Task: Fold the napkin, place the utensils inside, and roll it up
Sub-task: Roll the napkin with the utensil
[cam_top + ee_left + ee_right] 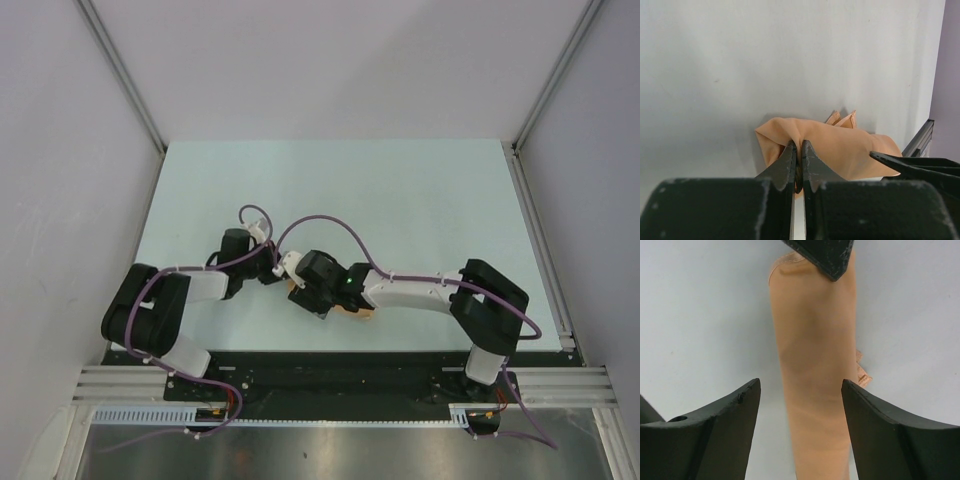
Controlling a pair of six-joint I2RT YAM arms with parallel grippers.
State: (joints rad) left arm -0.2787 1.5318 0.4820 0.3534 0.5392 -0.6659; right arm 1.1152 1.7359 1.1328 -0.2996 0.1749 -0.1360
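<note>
**A:** What does the left wrist camera give you?

**B:** The left gripper (797, 148) has its jaws nearly together, nipping a raised fold of the peach-orange napkin (840, 145). The cloth lies bunched into a long bundle on the pale bench (740, 75) and runs off to the right. A couple of hemmed corners stick up behind it.

**A:** And the right wrist camera?

**B:** The right gripper (800, 390) has its jaws wide apart. The napkin lies on the bench as a narrow roll, running lengthwise up the gap between them. It sits closer to the finger on the right of the picture, and I cannot tell whether it touches that finger. The other finger is clear of it. At the top edge, the dark tip of the left gripper sits on the far end of the roll.

**A:** And from the top?

**B:** The two grippers meet over the near half of the bench, almost nose to nose, a little left of centre. The napkin is mostly hidden under the right gripper's body, with only slivers of orange showing beneath it. From up there the jaws are too small to judge.
</note>
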